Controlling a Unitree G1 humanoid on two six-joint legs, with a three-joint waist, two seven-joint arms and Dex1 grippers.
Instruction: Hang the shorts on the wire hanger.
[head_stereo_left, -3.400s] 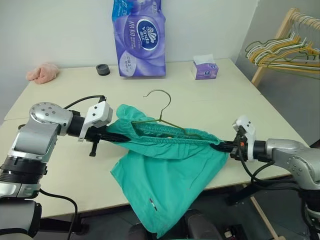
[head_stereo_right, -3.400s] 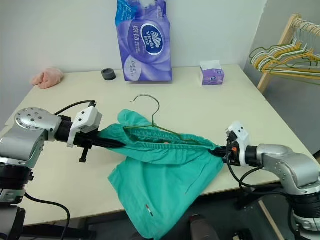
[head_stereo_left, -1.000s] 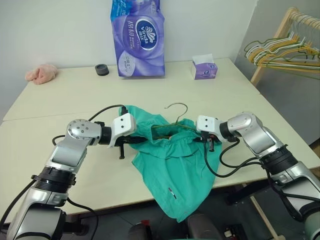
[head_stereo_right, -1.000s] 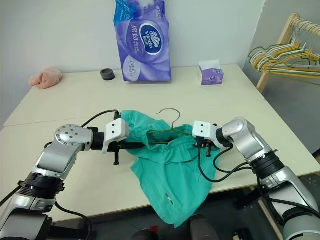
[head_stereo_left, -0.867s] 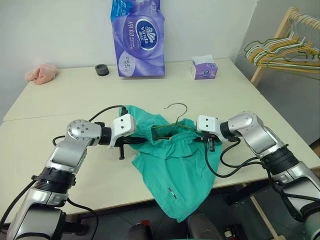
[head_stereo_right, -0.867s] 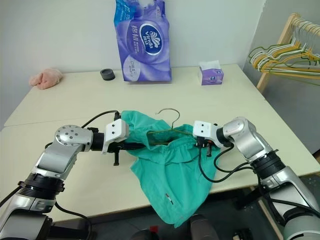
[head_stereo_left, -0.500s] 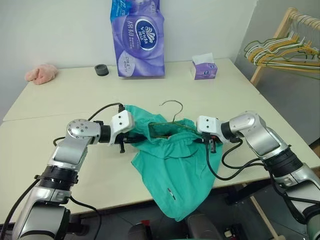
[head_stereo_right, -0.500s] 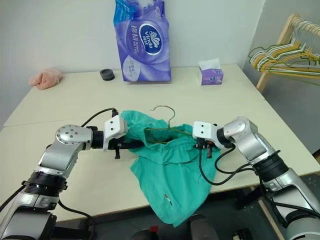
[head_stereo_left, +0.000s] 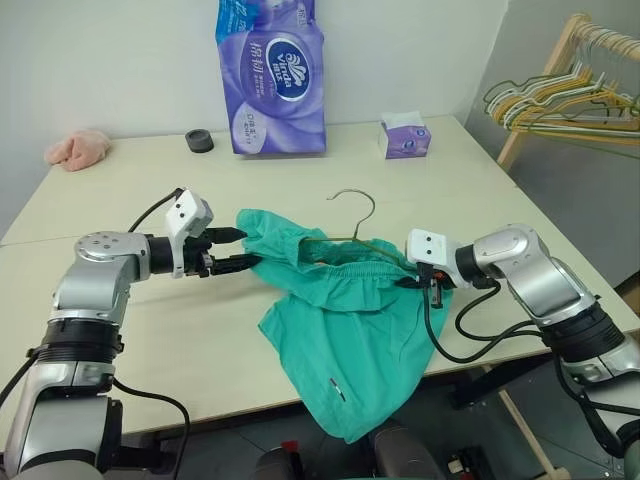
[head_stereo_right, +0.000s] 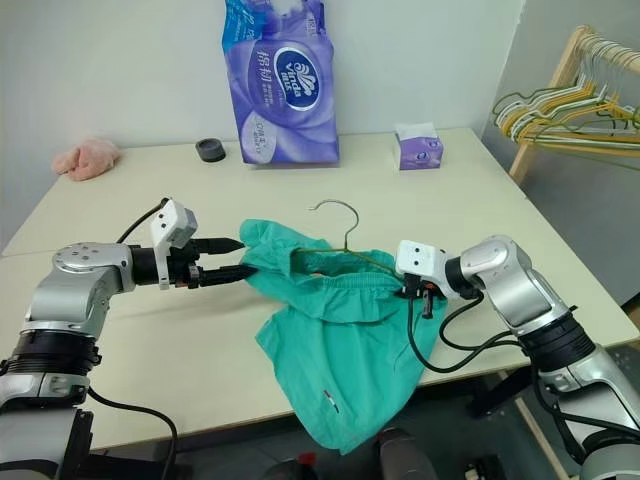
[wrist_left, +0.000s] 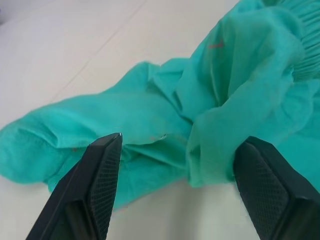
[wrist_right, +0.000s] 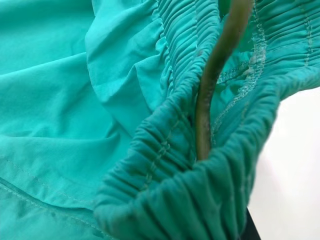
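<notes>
Left end effector (head_stereo_left: 238, 248) released shorts (head_stereo_left: 350, 330)

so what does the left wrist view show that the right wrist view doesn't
Left wrist view: the left gripper, its two black fingers spread wide with nothing between them, in front of a rumpled fold of the shorts lying on the cream table.

Right wrist view: the olive-gold wire hanger threaded through the gathered elastic waistband, seen close up, with the stitching lines clear.

Both: the teal-green fabric of the shorts and a patch of the pale table.
</notes>
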